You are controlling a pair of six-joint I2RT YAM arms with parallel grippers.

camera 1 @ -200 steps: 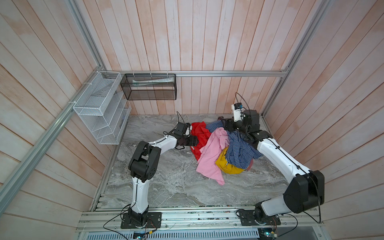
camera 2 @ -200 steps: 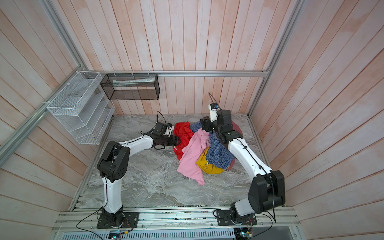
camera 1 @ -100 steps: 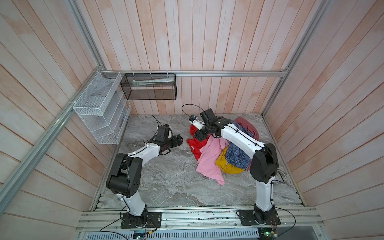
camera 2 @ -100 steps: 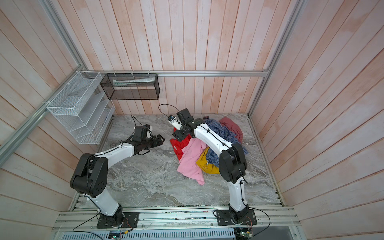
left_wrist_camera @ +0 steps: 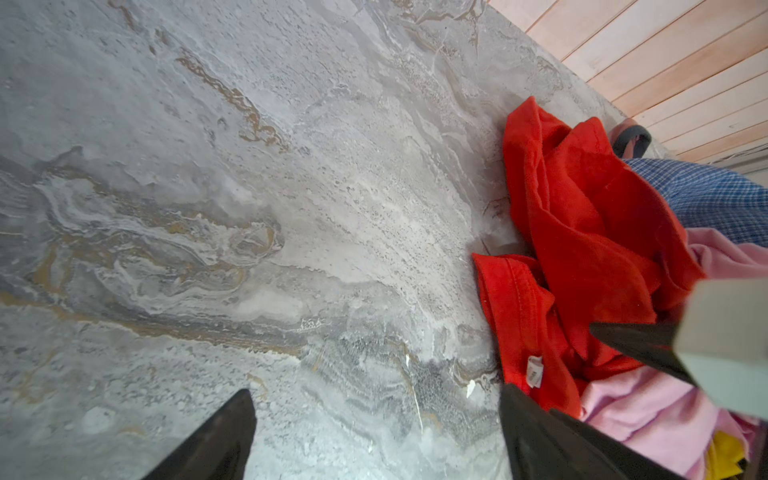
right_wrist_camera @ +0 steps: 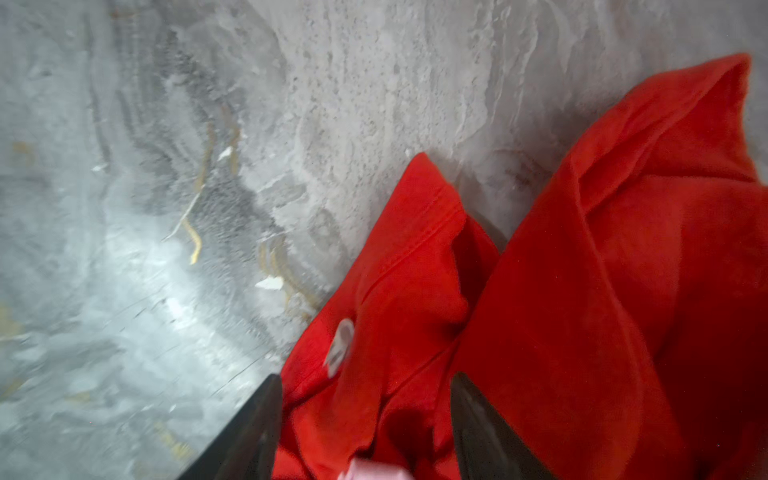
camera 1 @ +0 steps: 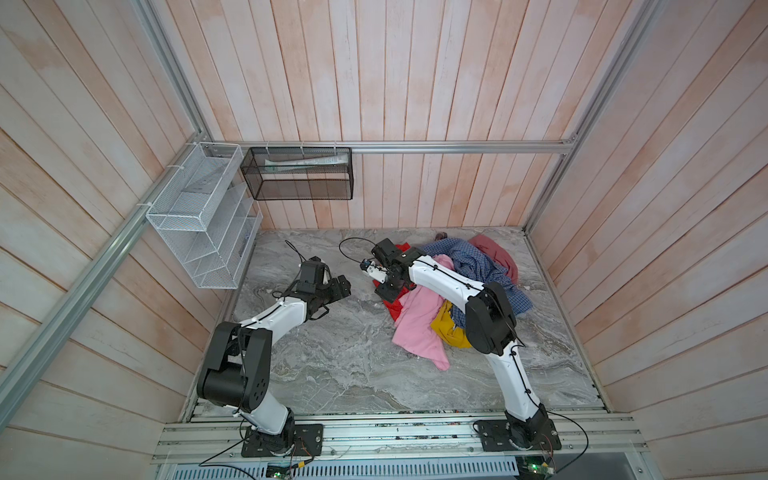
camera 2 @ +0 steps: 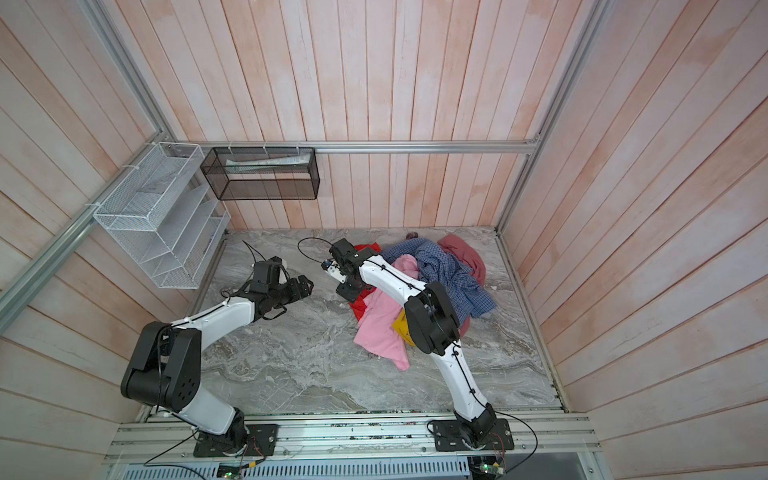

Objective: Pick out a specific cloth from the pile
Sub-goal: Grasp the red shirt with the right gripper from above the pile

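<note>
A: Start at the right gripper (right_wrist_camera: 365, 378). How do its fingers (right_wrist_camera: 257, 428) stand?

B: Apart, tips down over a fold of the cloth (right_wrist_camera: 582, 291). The white tag (right_wrist_camera: 340, 345) lies just beside one finger.

A: And the left gripper (left_wrist_camera: 374, 388)?

B: Its fingers are spread wide over the bare marble table (left_wrist_camera: 249, 208) with nothing between them, just clear of the pile (camera 1: 478, 266).

A: What differs from before?

B: A second ago the left gripper was at the red fabric and the right one worked at the pile's back. Now the left has drawn away. The right arm reaches across the pile to the edge facing the left arm, where the cloth lies. The dusty rose cloth (camera 2: 465, 253) on the pile's far side is uncovered now.

A: What is hidden?

B: In both top views the right arm and the light pink top (camera 1: 419, 324) cover most of the cloth, so only red slivers show. The mustard piece (camera 1: 444, 328) sits half behind the arm's elbow. The right wrist view is blurred, the tag's print is unreadable, and I cannot make out any sleeves.
</note>
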